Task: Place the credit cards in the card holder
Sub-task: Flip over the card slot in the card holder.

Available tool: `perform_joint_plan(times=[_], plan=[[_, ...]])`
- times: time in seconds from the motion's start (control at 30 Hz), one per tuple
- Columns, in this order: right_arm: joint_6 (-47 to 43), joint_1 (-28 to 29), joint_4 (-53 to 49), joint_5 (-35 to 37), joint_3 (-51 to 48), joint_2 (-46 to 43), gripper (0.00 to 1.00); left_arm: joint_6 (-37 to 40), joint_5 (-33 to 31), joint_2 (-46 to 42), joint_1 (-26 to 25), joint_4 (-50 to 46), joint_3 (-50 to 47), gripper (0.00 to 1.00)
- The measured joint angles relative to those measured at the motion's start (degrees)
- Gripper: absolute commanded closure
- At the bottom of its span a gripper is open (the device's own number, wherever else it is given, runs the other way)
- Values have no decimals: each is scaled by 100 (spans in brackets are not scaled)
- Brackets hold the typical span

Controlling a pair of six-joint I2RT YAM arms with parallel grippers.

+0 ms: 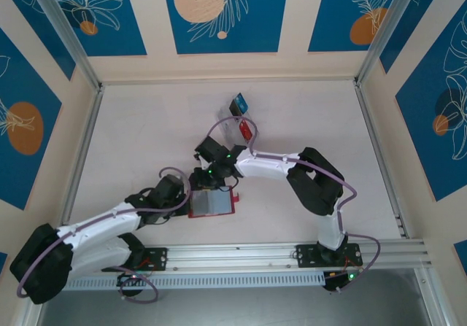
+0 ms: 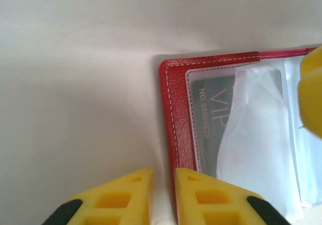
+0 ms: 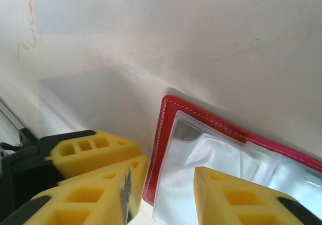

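Top external: card holder (image 1: 211,204) lies open, long axis left-right; left gripper (image 2: 163,194) narrow, right gripper (image 3: 168,190) wider

A white table (image 1: 146,133) spreads beneath the right gripper (image 1: 207,171). On that gripper's far side, apart from it, stands a clear plastic rack (image 1: 235,120). Blue patterned wall panels (image 1: 219,12) rise beyond; an aluminium rail (image 1: 241,254) lies nearer.

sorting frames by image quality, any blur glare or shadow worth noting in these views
Top external: evenly lit and sharp, the card holder small in frame. Left wrist: near yellow fingers soft-edged, the clear sleeve throws whitish glare over the dark card, its print partly legible. Right wrist: own fingers blurred, a soft grey shadow across the table beside the holder.
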Motion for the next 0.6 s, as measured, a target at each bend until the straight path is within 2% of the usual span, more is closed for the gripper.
perform_joint_plan(times=[0.1, 0.2, 0.3, 0.47, 0.6], plan=[[-66, -85, -70, -7, -85, -212, 59, -142, -136, -413, 0, -354, 4, 67], [-149, -146, -195, 39, -153, -487, 69, -208, -212, -726, 0, -678, 22, 54], [-216, -160, -258, 76, -254, -638, 82, -136, -164, -852, 0, -756, 35, 46], [-236, -15, -297, 52, -352, -411, 90, 31, 68, -651, -2, -623, 52, 43], [-236, 79, -212, -17, -354, 17, 90, 116, 155, -339, 0, -468, 76, 44]])
